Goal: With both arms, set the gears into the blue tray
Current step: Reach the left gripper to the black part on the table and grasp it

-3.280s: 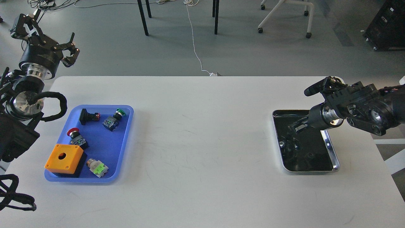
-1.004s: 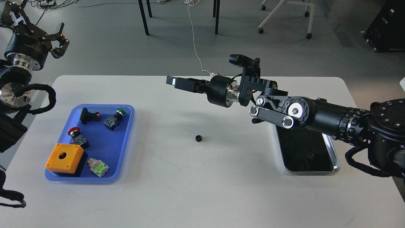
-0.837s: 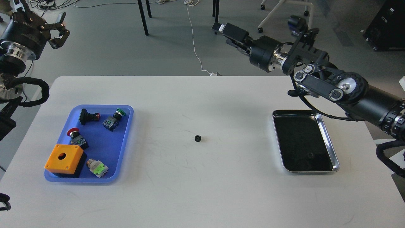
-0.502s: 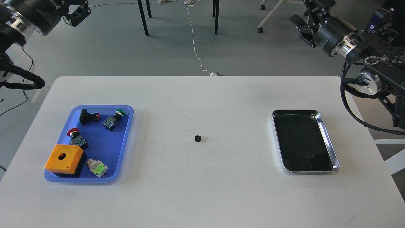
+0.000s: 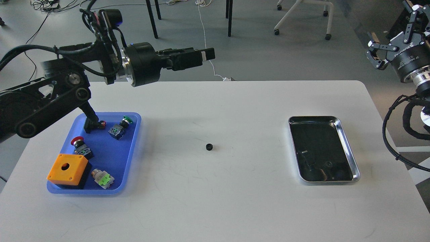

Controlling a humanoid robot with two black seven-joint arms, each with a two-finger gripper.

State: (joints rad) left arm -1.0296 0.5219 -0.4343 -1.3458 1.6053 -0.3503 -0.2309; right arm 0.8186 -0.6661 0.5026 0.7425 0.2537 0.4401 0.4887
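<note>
White surface is carrying one gear [image 5: 209,147], sitting well below and right of the left gripper [image 5: 198,57], whose jaws are looking closed and empty. Right gripper [image 5: 393,32] jaws are spreading open, empty, far from it.

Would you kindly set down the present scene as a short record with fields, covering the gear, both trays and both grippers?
gear: lies alone on the white table, between the trays
blue tray: table's left side; holds push-button switches and an orange box
silver tray: table's right side
left gripper: above the table's far edge, empty
right gripper: raised beyond the right edge, fingers spread, empty
</note>
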